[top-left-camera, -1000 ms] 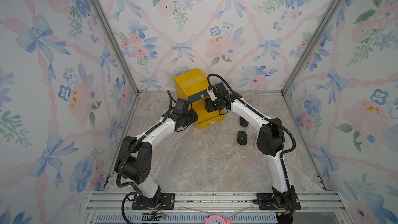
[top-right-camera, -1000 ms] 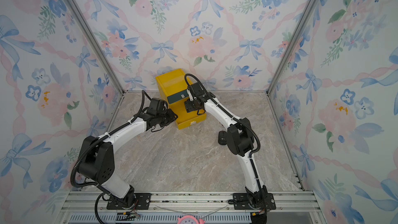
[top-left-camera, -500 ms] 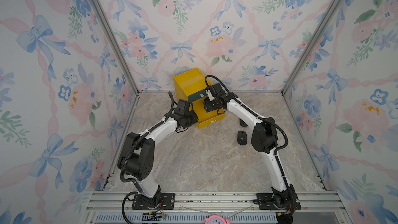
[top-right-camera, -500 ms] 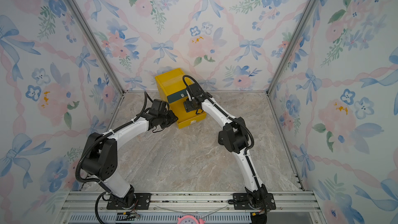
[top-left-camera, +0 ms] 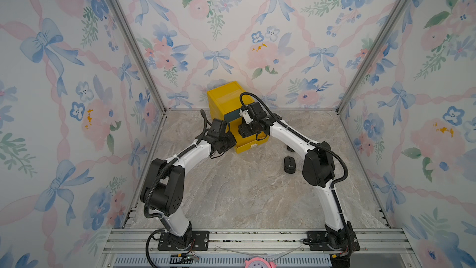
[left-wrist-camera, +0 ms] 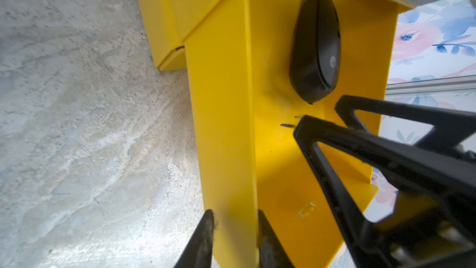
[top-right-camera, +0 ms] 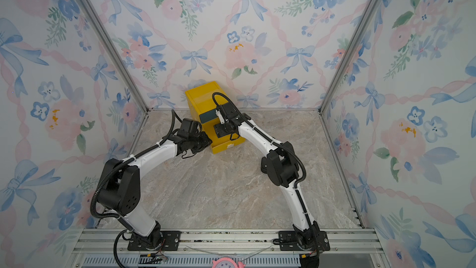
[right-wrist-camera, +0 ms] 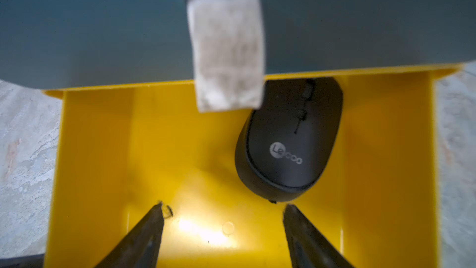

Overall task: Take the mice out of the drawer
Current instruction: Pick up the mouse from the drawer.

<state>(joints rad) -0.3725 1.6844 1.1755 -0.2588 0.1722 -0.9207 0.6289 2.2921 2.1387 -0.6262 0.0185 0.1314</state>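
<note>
The yellow drawer [top-left-camera: 251, 146] stands pulled out at the foot of a yellow cabinet [top-left-camera: 226, 96]. One black mouse [right-wrist-camera: 288, 137] lies inside it near the cabinet, also seen in the left wrist view [left-wrist-camera: 314, 47]. My left gripper [left-wrist-camera: 235, 215] is shut on the drawer's side wall [left-wrist-camera: 221, 99], one finger on each face. My right gripper [right-wrist-camera: 224, 207] hangs open inside the drawer just short of the mouse, nothing between its fingers [left-wrist-camera: 360, 135]. Another black mouse [top-left-camera: 289, 165] rests on the table by the right arm. A further one [top-left-camera: 289, 148] peeks out behind that arm.
A teal drawer front [right-wrist-camera: 103, 21] with a white tag [right-wrist-camera: 226, 47] sits closed just above the open drawer. The cabinet stands against the floral back wall [top-left-camera: 257, 34]. Marble tabletop [top-left-camera: 244, 194] stretches toward the front rail [top-left-camera: 231, 235].
My left gripper has stayed at the drawer's side and closed on its wall. The right gripper has shifted only slightly over the drawer.
</note>
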